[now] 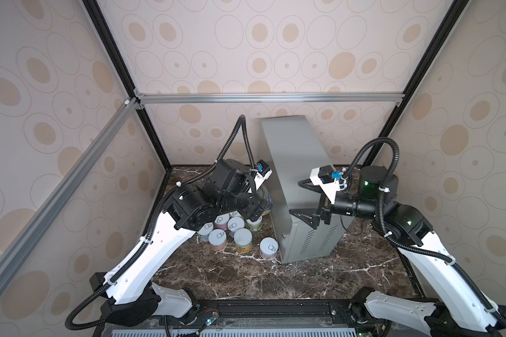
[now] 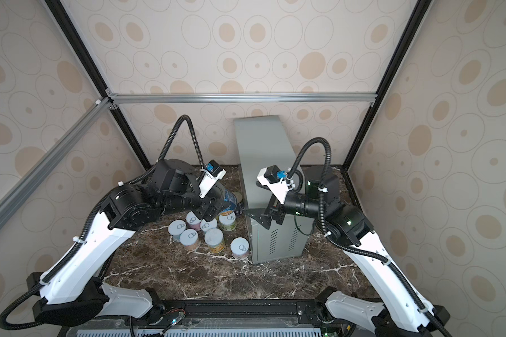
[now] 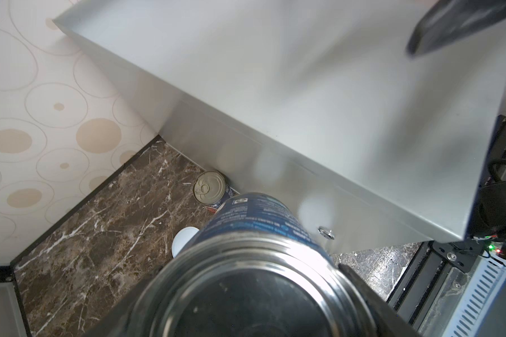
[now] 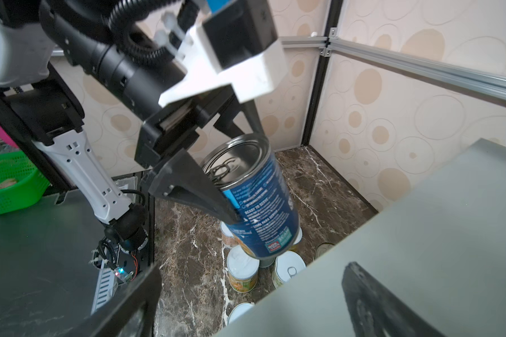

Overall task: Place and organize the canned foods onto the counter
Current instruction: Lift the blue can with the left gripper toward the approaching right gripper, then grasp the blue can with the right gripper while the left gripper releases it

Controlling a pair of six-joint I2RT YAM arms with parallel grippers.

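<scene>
left fingers [image 4: 193, 189] clench the blue can [image 4: 260, 210], which hangs tilted over the short cans [image 1: 234, 230] clustered on the marble surface [image 1: 246, 277] just left of the grey box [image 1: 287, 151]. a metal-topped can [image 3: 209, 189] stands right beside the box's base. right fingers [image 1: 306, 217] are spread wide over the box's top, gripping nothing.
</scene>
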